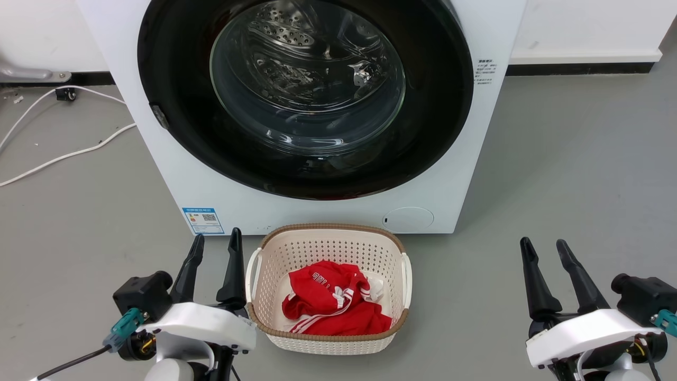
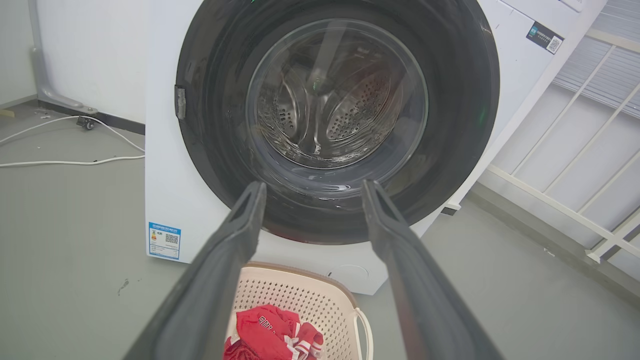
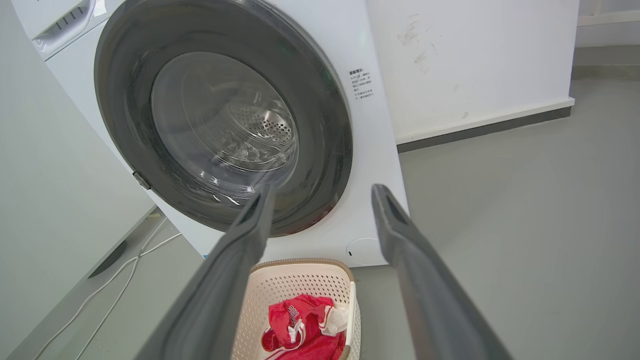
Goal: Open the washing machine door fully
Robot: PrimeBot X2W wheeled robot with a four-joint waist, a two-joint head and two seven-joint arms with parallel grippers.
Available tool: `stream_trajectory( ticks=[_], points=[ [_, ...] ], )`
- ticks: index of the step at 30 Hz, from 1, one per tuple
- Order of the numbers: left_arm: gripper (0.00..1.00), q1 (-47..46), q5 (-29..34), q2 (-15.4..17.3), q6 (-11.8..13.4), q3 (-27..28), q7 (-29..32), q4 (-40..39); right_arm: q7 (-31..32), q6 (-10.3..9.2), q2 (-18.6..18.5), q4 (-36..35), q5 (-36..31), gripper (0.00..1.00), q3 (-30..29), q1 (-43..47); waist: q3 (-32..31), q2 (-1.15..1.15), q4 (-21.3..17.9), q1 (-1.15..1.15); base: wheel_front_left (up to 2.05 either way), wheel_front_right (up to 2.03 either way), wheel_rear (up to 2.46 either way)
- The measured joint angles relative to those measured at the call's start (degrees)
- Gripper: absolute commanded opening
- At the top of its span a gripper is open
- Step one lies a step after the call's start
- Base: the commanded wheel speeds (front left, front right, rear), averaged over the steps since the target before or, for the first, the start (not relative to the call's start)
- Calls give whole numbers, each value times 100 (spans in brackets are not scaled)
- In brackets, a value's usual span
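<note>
The white washing machine (image 1: 169, 174) (image 2: 165, 200) (image 3: 375, 150) stands ahead on the grey floor. Its round glossy black door (image 1: 174, 95) (image 2: 460, 100) (image 3: 125, 100) lies shut flat against the front, and the steel drum shows through the glass centre. A small grey latch (image 1: 159, 117) (image 2: 180, 102) (image 3: 141, 180) sits at the door's left rim. My left gripper (image 1: 217, 243) (image 2: 312, 192) is open at the lower left, beside the basket and well short of the door. At the lower right my right gripper (image 1: 545, 246) (image 3: 322, 195) is open too, with nothing between its fingers.
A cream laundry basket (image 1: 275, 254) (image 2: 300, 285) (image 3: 300, 270) holding red clothing (image 1: 328, 304) sits on the floor right before the washer, between my arms. White cables (image 1: 63, 153) trail over the floor at the left. A white railing (image 2: 575, 200) runs along the washer's right side.
</note>
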Motion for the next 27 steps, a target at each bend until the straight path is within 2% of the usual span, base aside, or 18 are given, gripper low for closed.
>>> stream_trajectory(
  ticks=[27],
  points=[
    [100,-32,1313,56,186,-153,-327,52,3,1,12,-123,-1109,100,26,115,-24,0,24,0,0,0,0]
  ],
)
